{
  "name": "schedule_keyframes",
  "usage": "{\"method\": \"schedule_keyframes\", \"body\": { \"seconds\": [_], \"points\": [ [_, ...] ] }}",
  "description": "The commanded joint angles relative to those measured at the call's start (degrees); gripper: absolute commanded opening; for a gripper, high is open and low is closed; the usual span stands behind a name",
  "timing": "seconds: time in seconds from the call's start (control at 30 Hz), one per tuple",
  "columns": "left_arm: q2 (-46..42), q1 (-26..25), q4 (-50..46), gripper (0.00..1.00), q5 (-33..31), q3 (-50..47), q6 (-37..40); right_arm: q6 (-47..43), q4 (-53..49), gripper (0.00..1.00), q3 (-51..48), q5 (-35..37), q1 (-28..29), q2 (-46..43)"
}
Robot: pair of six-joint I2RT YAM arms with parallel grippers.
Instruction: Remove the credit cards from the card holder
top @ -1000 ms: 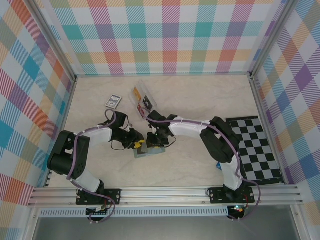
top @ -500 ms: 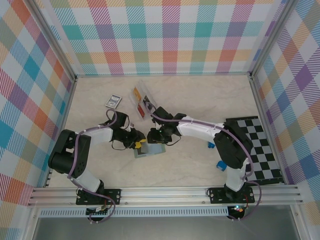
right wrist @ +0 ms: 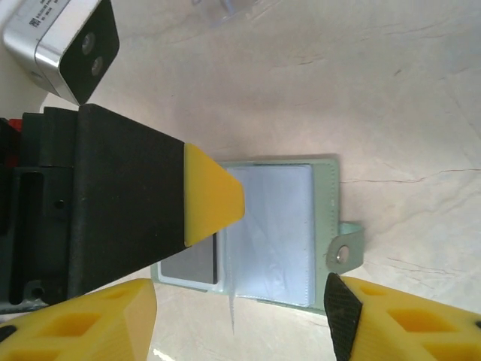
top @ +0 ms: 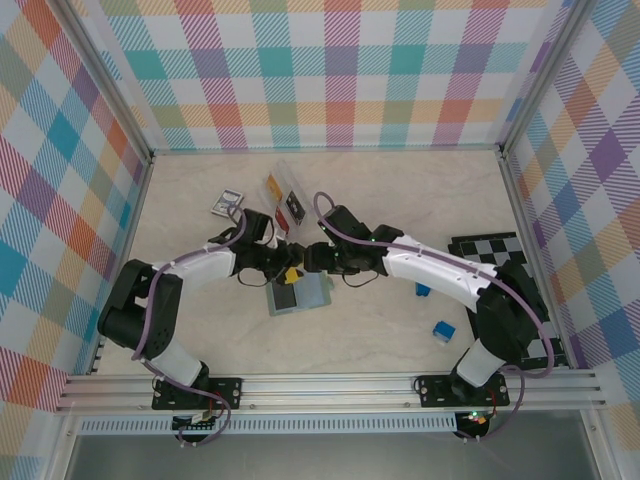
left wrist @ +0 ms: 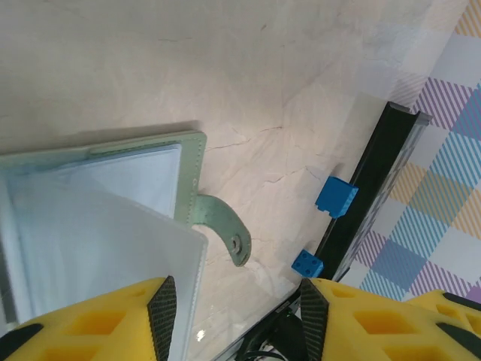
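The sage-green card holder [top: 300, 296] lies open on the table, pale blue pockets up. In the right wrist view the card holder [right wrist: 279, 226] has a dark grey card [right wrist: 192, 261] in its left pocket and one clear sleeve standing up. Its snap strap [left wrist: 226, 226] sticks out to the side. My left gripper [top: 286, 270] and right gripper [top: 314, 258] hover nose to nose just beyond its far edge. The left gripper [left wrist: 237, 316] is open and empty, as is the right gripper [right wrist: 233, 320]. A yellow credit card [top: 272, 186] and a red one [top: 293, 209] lie in the clear tray.
The clear plastic tray [top: 284, 178] sits at the back centre, a small silver-and-white item [top: 226, 204] to its left. Two small blue blocks [top: 423, 290] [top: 441, 329] lie to the right, near the checkerboard mat [top: 505, 295]. Plaid walls close in three sides.
Both grippers have lifted off the card holder, moved toward the far side and opened. The right arm has moved back a little to the right. The holder now lies open and flat.
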Motion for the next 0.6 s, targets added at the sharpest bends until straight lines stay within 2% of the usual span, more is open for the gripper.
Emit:
{"method": "schedule_keyframes", "body": {
  "seconds": [0.0,0.2,0.37,0.57],
  "points": [
    [0.8,-0.7,-2.3,0.49,-2.7,2.6,-1.7,0.1,-1.6,0.63,-0.3,1.6,-0.3,-0.7],
    [-2.1,3.3,-11.4,0.44,-7.0,3.8,2.1,-1.5,0.5,0.58,0.3,-4.2,-0.3,1.2],
    [-4.6,6.8,-13.2,0.38,-7.2,1.6,4.1,-3.8,0.2,0.49,3.2,-9.4,-0.2,4.0],
    [-4.2,7.5,-13.2,0.31,-6.9,0.2,4.9,-5.0,0.1,0.44,6.0,-12.2,0.8,7.2]
  ]
}}
